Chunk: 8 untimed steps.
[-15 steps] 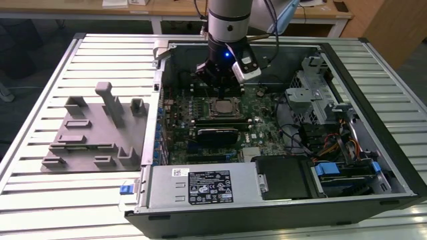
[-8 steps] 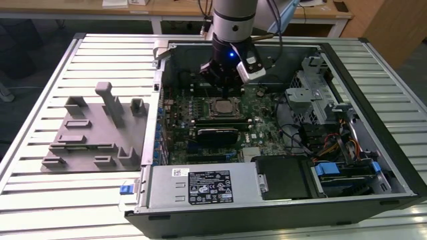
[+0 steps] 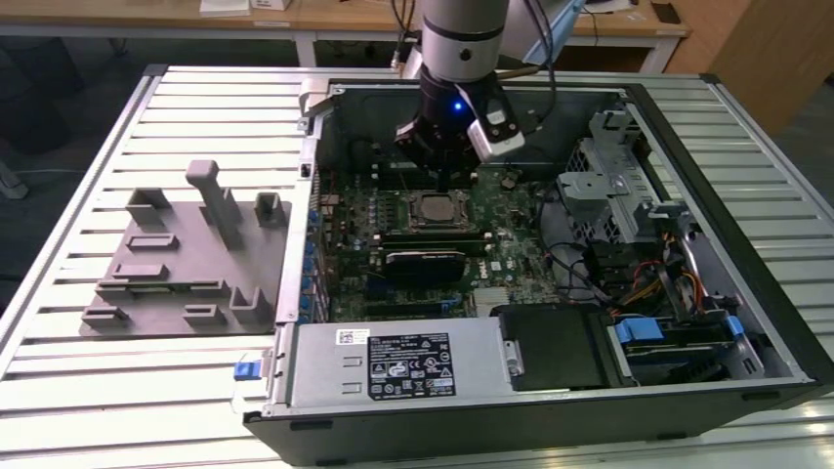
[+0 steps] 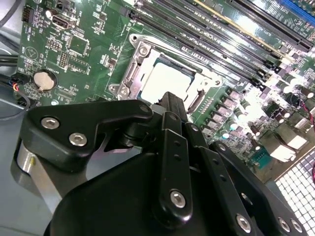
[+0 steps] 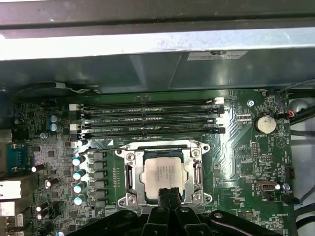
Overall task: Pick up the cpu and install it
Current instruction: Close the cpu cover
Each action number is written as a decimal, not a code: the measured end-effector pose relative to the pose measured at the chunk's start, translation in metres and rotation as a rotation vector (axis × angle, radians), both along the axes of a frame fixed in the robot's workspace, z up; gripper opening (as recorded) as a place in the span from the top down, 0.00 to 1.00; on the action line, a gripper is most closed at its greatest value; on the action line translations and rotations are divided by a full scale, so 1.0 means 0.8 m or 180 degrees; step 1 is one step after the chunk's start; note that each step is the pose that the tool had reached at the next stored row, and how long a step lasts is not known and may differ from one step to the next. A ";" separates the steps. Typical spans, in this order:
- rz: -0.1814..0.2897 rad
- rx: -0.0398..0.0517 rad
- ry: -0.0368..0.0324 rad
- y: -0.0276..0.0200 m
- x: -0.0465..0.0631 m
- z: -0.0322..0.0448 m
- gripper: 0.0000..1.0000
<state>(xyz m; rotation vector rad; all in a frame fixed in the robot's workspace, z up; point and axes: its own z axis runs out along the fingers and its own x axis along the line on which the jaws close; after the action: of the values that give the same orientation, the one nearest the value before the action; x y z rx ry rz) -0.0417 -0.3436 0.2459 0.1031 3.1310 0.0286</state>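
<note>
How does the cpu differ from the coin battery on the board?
The cpu is square, the coin battery round. The cpu is plainly larger than the coin battery. The cpu lies inside a metal socket frame; the coin battery sits apart, near the edge of the board. Both have silvery tops.

I'm watching a slatted metal table point(image 3: 78, 391), its pale ribs running from the exterior view's left across to its right. Two things sit directly on it. Toward the exterior view's left lies a flat grey fixture block point(image 3: 183, 283) with upright posts and small raised pockets. Its right edge comes just beside the computer case point(image 3: 521, 435). That case lies on its side, black walls, open face up, and takes the middle and the exterior view's right of the table. I can see bare slats along the near edge, at the far left corner and beyond the case's far right corner.
</note>
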 end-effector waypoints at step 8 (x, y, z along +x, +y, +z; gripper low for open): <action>0.0000 0.0001 -0.0001 0.0000 0.000 0.0097 0.89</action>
<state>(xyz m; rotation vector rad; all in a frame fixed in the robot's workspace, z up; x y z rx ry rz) -0.0417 -0.3436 0.2537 0.1030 3.1307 0.0292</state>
